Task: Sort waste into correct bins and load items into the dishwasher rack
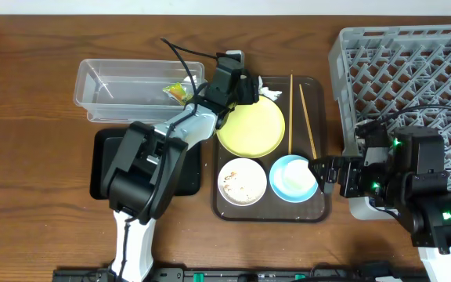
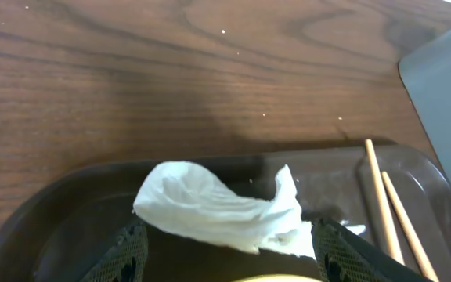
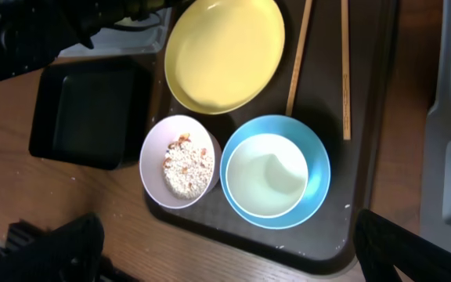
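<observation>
Dark wood-grain tabletop [image 1: 22,117] fills the overhead frame, with only a thin white strip visible beyond it along the top edge. Upper left sits the clear tub [image 1: 131,88], the packet [image 1: 178,92] lying inside near its right end. Below it is the black tray [image 1: 100,160], half hidden under the left arm. At centre is the brown serving tray [image 1: 272,213]. It holds the plate [image 1: 250,128] at the top, the white bowl [image 1: 241,182] with crumbs [image 1: 232,182] at lower left, the blue bowl [image 1: 292,178] beside it and the chopsticks [image 1: 300,113] along the right side. The grey rack [image 1: 413,55] takes the upper right corner.

The left hand [image 2: 227,235] is at the serving tray's top edge. It is partly open, a finger on either side of the white scrap [image 2: 218,207], not pinching it. The right hand [image 1: 329,171] hangs at the serving tray's right rim, just beside the blue bowl, fingers wide apart and holding nothing.
</observation>
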